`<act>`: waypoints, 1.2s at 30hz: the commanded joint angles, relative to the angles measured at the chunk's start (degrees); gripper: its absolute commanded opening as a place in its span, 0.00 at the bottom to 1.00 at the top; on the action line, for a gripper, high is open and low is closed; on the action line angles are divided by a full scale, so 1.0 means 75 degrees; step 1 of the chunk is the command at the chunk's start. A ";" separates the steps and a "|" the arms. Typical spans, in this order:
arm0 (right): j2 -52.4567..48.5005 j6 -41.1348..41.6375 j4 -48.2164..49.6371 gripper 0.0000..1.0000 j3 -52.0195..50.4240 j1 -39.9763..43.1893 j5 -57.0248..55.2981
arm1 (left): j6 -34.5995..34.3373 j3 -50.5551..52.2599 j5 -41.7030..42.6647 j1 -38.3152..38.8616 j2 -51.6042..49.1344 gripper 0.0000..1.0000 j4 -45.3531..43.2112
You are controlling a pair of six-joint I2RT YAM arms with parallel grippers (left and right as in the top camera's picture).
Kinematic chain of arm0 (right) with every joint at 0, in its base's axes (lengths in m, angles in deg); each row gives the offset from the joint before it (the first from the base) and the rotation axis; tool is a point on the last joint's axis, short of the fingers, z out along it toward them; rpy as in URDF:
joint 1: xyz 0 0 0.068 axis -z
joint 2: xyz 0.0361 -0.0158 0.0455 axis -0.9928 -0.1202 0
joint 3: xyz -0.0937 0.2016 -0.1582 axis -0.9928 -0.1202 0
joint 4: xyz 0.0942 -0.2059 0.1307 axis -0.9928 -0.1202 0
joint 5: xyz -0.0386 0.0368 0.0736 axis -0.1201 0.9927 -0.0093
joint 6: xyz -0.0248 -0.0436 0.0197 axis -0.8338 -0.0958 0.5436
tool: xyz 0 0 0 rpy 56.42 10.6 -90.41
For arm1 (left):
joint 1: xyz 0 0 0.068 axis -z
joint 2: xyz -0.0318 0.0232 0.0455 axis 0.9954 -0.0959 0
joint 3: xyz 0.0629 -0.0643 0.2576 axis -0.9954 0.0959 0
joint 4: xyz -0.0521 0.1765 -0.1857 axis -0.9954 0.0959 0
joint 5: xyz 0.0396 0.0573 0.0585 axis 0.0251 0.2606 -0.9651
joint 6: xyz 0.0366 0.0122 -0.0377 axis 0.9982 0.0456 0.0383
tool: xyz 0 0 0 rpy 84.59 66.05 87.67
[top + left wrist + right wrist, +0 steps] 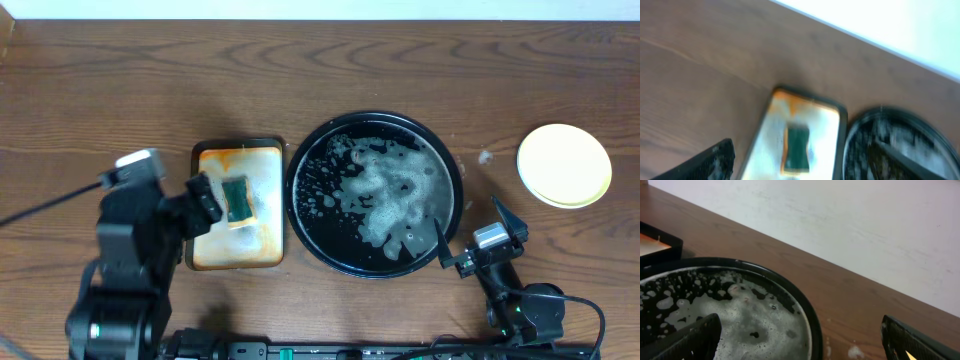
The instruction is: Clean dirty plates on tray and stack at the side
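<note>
- Spread wide, left gripper (203, 200) over small tray's (268, 150) left edge.
- Wide too, right gripper (472, 232) by round tray's (291, 195) near-right rim.
- Rightward: plates (564, 165), yellow on top.

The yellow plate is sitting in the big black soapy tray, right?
No. The yellow plate sits on the table, to the right of the tray and apart from it. The tray holds only foam. The overhead view shows it.

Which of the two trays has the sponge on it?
The rectangular tray, left of the round tray. The green sponge lies on its orange-stained surface; the round one holds only foam.
</note>
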 commanded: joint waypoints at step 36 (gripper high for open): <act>0.0041 -0.0087 -0.0035 0.99 -0.0012 -0.0035 -0.0017 | -0.0804 0.7064 -0.0297 -0.0968 0.5284 0.86 -0.5415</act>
